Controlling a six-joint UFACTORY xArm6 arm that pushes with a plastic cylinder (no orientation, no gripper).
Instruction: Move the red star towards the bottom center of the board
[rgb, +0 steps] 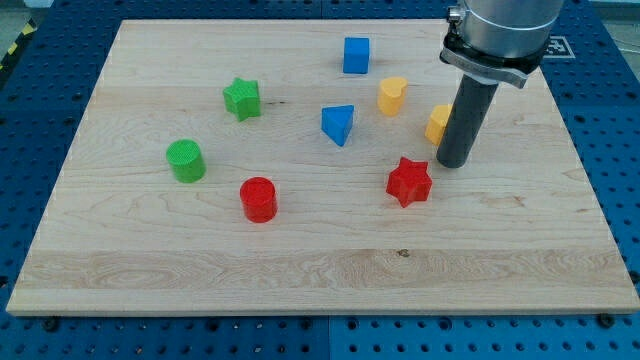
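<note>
- Nearest the view's bottom we see the wooden board (300, 275), a pale plank surface, and its lowest strip carries only wood grain and a small dark knot.
- Going up from there, the red cylinder (258, 198) stands left of centre, upright on its flat end.
- To the view's right at about the same depth sits the red star (408, 181), right of centre and in the middle band of the board, well apart from the bottom edge.
- Our tip (451, 163) rests on the board just beside the red star, up and to the view's right of it; a narrow gap seems to separate them, though we cannot tell for sure that they are not touching.
- We carry no jaws or hand at all, only the straight dark rod, so there is nothing to part or close.
- The green cylinder (186, 160) stands far over on the view's left.
- The yellow block (437, 124) is partly hidden behind our rod, so we cannot make out its shape.
- The blue triangular block (338, 123) lies near the centre.
- The green star (242, 98) sits to the upper left of it, and the yellow heart-like block (392, 95) to its upper right.
- Farthest away, the blue cube (356, 55) sits near the view's top edge.
</note>
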